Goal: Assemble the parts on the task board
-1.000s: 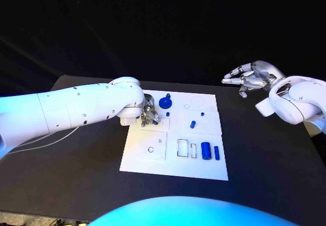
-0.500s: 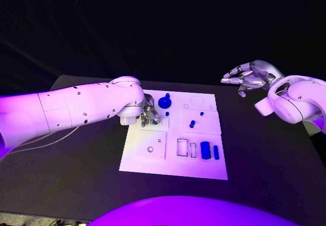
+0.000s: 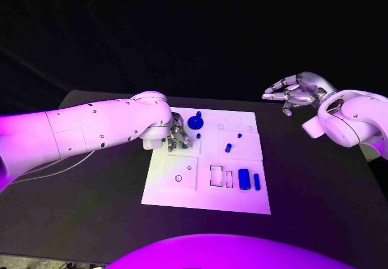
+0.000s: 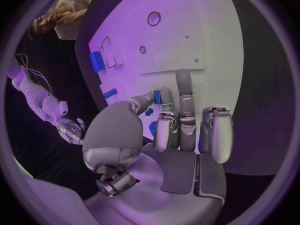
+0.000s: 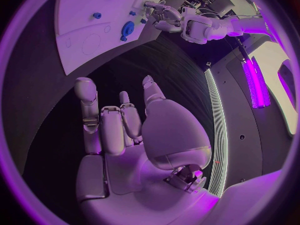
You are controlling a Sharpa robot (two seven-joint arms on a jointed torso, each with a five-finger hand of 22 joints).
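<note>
Left hand [image 3: 178, 137] apparently pinching small blue part [image 4: 157, 97] upright over task board [image 3: 243, 196], right hand [image 3: 295, 92] partly curled

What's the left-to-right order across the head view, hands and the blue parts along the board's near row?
Left hand → large blue cylinder → slim blue pin → right hand, raised beyond the task board.
</note>
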